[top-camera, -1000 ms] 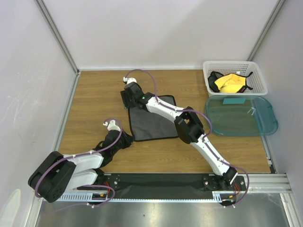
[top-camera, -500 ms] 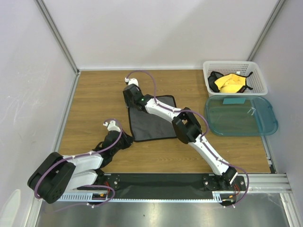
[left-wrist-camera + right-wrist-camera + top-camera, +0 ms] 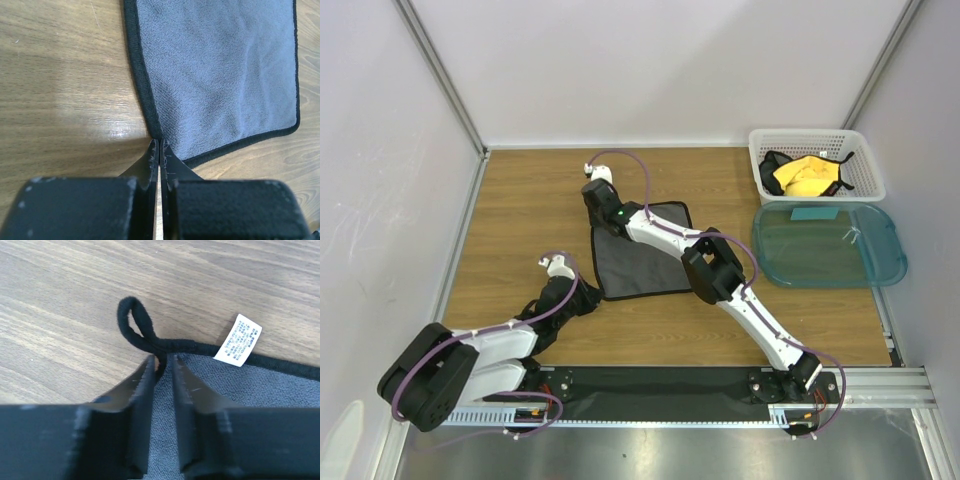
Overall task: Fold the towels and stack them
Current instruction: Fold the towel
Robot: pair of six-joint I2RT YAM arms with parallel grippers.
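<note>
Grey towel (image 3: 220,75) with black edging flat on wooden table (image 3: 65,85), its near corner at closed jaws.

One towel (image 3: 638,262) is spread flat on the wood, dark grey side up with black edging all round. It's sitting a bit skewed, not square to the table edges. Up close the nap looks soft and slightly bluish-grey (image 3: 220,75). At its far-left corner there's a little black hanging loop (image 3: 136,330) lying on the wood, and a small white care label (image 3: 239,340) sticks out from the hem just beside it. The other towels (image 3: 807,175) are bunched up in the white basket at the far right: a crumpled yellow one with black showing around it, not folded at all.
</note>
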